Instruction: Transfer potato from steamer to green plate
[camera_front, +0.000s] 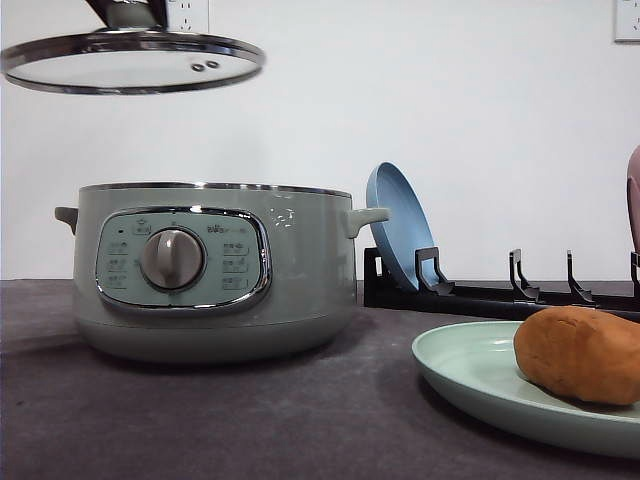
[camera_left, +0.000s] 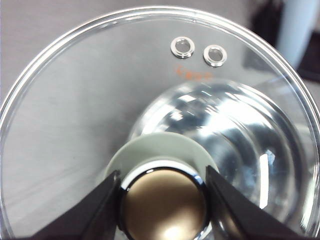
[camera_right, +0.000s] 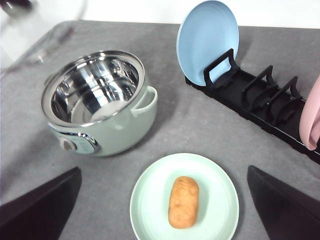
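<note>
**Potato on the green plate, lid held aloft**

The potato (camera_right: 183, 202) lies on the green plate (camera_right: 150, 210), right of the open steamer (camera_right: 122, 131). The left gripper (camera_left: 163, 187) clamps the glass lid (camera_front: 70, 68) by its knob. The right gripper (camera_right: 160, 200) hangs spread wide, its fingertips in view.

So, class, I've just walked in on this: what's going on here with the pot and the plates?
The left gripper is shut on the knob of the glass lid, holding it in the air above the steamer. The steamer stands open and its steel bowl looks empty. The potato already lies on the green plate in front of it. The right gripper hangs open above that plate, holding nothing. A blue plate stands upright in the black rack behind.
</note>
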